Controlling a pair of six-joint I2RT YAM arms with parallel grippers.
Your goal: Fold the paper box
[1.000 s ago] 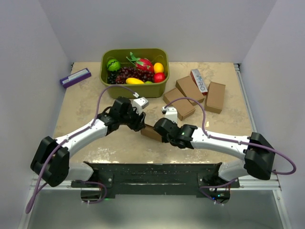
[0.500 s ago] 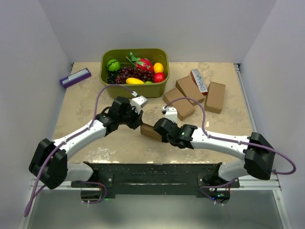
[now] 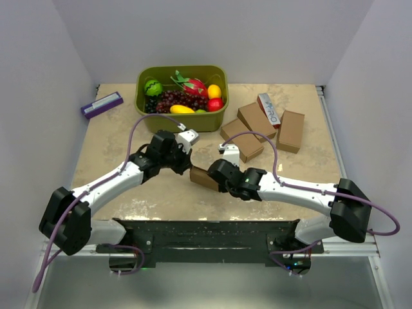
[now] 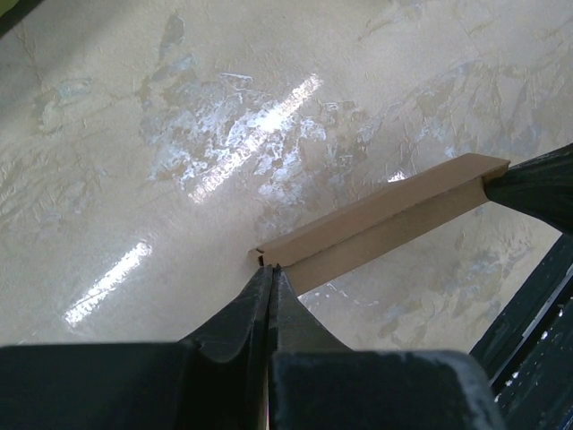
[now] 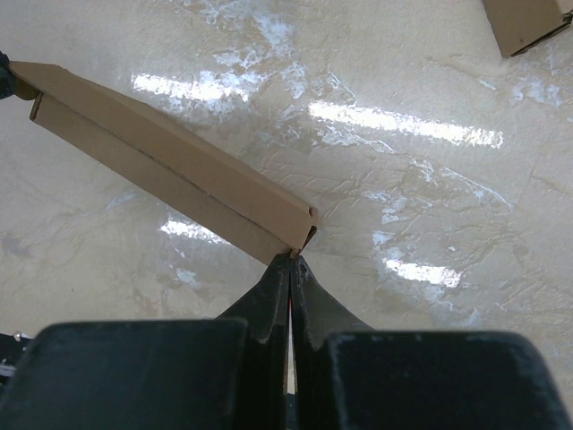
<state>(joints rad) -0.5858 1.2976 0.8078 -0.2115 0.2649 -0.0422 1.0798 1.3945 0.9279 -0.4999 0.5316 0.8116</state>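
**A:** Where is your slim brown cardboard paper box (image 3: pixel 201 177)?

**B:** It's over the middle of the beige marbled tabletop (image 3: pixel 116 138), stretched between your two arms. It sits nearer you than the green plastic fruit basket (image 3: pixel 181 120). I cannot tell whether it rests on the surface.

**A:** And the fingers?

**B:** Your left gripper (image 4: pixel 271 269) is clenched on the thin cardboard edge at one end. Your right gripper (image 5: pixel 292 258) is pinched tight on the corner at the opposite end.
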